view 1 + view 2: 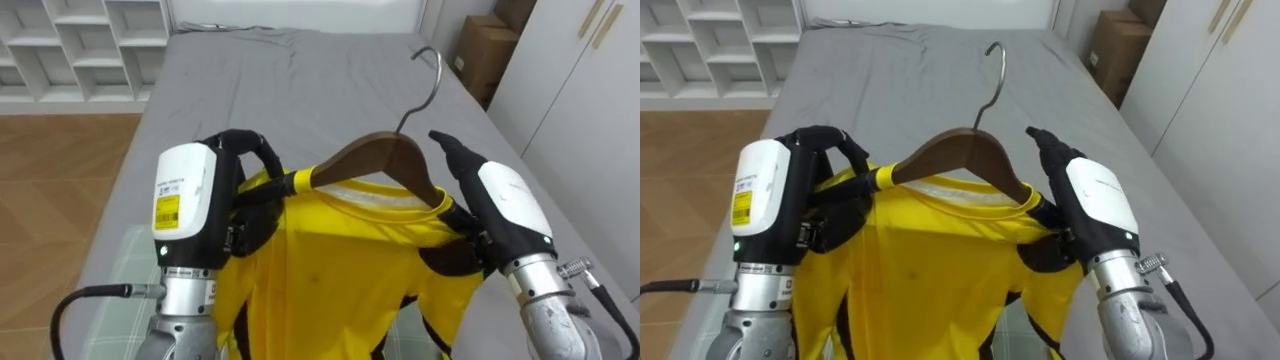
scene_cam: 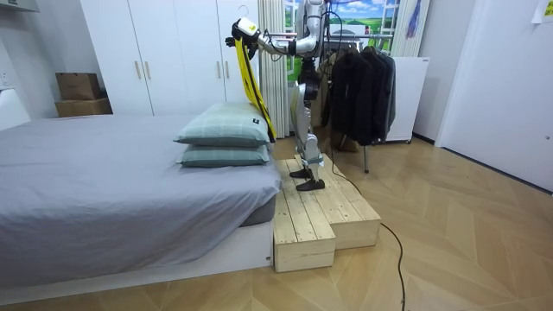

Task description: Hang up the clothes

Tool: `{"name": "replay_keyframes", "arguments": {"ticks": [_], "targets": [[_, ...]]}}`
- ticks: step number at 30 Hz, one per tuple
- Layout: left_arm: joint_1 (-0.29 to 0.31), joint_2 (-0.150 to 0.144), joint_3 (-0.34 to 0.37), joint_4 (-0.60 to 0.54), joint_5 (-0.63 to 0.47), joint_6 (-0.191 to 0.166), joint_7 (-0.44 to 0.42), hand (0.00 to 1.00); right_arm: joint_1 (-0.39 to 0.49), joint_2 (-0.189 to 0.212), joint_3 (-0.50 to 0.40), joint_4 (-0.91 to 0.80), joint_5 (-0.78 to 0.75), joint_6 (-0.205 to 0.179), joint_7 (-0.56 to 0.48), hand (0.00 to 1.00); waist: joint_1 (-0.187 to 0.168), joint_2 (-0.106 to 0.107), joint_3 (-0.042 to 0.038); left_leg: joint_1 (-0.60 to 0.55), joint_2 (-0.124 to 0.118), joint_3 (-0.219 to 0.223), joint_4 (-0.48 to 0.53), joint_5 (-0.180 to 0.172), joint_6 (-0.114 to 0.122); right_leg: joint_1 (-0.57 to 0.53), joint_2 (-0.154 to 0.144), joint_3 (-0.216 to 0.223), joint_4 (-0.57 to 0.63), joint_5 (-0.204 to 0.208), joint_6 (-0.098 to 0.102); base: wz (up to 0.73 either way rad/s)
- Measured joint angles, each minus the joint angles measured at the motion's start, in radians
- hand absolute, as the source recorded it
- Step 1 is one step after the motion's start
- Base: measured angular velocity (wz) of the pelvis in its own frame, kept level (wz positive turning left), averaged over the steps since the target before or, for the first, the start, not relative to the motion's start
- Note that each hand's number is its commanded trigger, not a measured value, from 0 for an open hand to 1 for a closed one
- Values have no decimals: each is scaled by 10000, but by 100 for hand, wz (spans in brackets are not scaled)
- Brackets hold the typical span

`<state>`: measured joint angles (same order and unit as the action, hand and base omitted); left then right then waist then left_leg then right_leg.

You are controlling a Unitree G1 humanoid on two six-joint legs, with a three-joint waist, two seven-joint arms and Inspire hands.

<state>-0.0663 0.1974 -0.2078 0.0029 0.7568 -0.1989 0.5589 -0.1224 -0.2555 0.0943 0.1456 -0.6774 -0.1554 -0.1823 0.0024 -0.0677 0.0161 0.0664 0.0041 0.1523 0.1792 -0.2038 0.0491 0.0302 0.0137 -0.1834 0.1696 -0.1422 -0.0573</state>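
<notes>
While L robot hand (image 1: 195, 205) clutches one shoulder & R robot hand (image 1: 505, 215) is open by the other, yellow/black shirt (image 1: 340, 270) drapes wood hanger (image 1: 385, 160).

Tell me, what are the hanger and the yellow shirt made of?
The hanger looks like wood: dark brown, smooth, with a slight shine. Its hook seems to be metal wire: thin, silvery, bent into a curve. The yellow shirt is cloth, probably a thin sporty knit, since it hangs in soft folds; the exact fibre cannot be told.
</notes>
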Motion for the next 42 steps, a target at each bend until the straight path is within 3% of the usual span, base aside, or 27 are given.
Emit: {"name": "replay_keyframes", "arguments": {"ticks": [5, 12, 18, 25, 42], "targets": [[0, -58, -49, 15, -1, 0, -24, 100, 0, 54, 15, 106, -512, -3, -392, 0, 17, 114, 76, -10, -14, -27, -1, -1, 0, 29, -19, -82, -7, 0, 0, 3], [1, -107, -151, 15, 3, 0, -23, 100, -63, 55, 46, 510, -889, -101, -662, 0, 33, 141, 89, -22, -17, -78, 18, 0, 0, 22, -18, -101, -37, -1, 1, 0], [1, -55, -147, 14, 21, 1, -33, 100, -94, 57, 37, 920, -1174, -128, -893, 0, 58, 152, 66, -70, -17, -101, 36, 0, 0, -34, -19, -106, -33, -1, 2, 0], [1, 122, -201, 14, 243, 4, -96, 100, -96, 52, 44, 1717, -1384, -128, -1053, 0, 55, 295, -58, -163, -16, -148, 114, 1, -1, -98, -29, -143, 11, 1, -1, 0], [45, 362, -317, 14, 241, 15, -652, 100, -95, 51, 245, 2609, -1341, -42, -1097, 0, 45, 251, -58, -32, -24, -141, 85, 1, -2, 38, -31, -142, -30, 4, -6, 0]]}}
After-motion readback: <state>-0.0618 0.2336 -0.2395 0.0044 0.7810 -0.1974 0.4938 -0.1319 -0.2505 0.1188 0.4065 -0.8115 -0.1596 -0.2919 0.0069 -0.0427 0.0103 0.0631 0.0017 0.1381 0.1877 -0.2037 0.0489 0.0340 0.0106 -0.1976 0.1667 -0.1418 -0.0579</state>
